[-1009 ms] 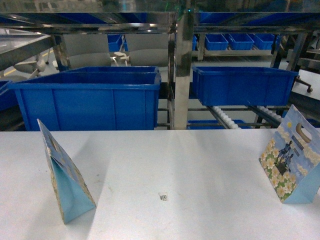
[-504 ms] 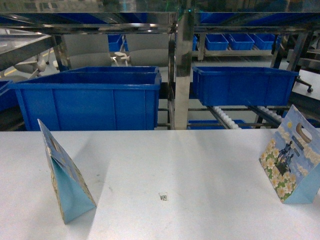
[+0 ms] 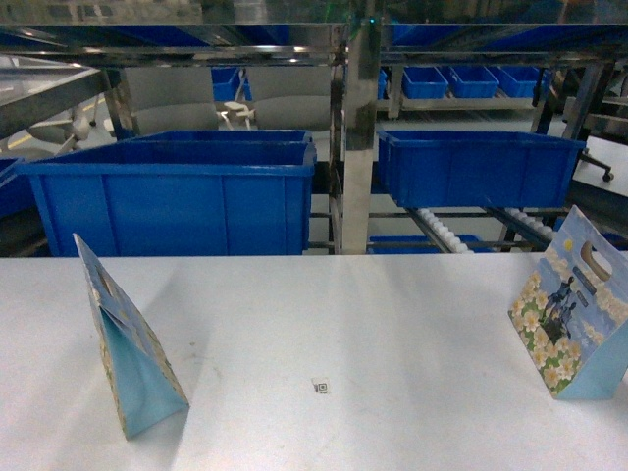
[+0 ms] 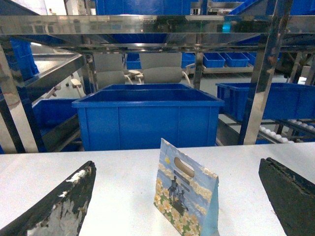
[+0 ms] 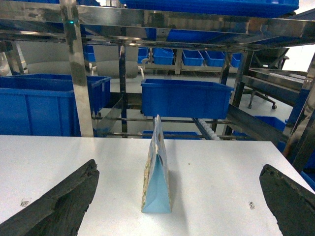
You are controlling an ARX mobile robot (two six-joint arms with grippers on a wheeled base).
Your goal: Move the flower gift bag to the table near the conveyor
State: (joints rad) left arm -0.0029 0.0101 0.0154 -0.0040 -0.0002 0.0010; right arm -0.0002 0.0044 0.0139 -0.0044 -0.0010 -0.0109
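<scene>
Two flower-printed paper gift bags are standing upright on the wide white-grey table [image 3: 373, 324]: the left bag [image 3: 126, 345] near the left edge, the right bag [image 3: 572, 319] at the far right. The left claw [image 4: 182, 206] is gaping wide around the left bag, touching nothing. The right claw [image 5: 179, 206] is likewise spreading apart around the right bag. The steel roller conveyor [image 3: 446, 232] is sitting behind, among blue plastic bins [image 3: 177, 191].

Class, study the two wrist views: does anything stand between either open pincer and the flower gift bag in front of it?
Nothing visible does. The left pincer is open, with the left gift bag upright on bare table between its fingers. The right pincer likewise faces the right gift bag, seen edge-on, unobstructed.
</scene>
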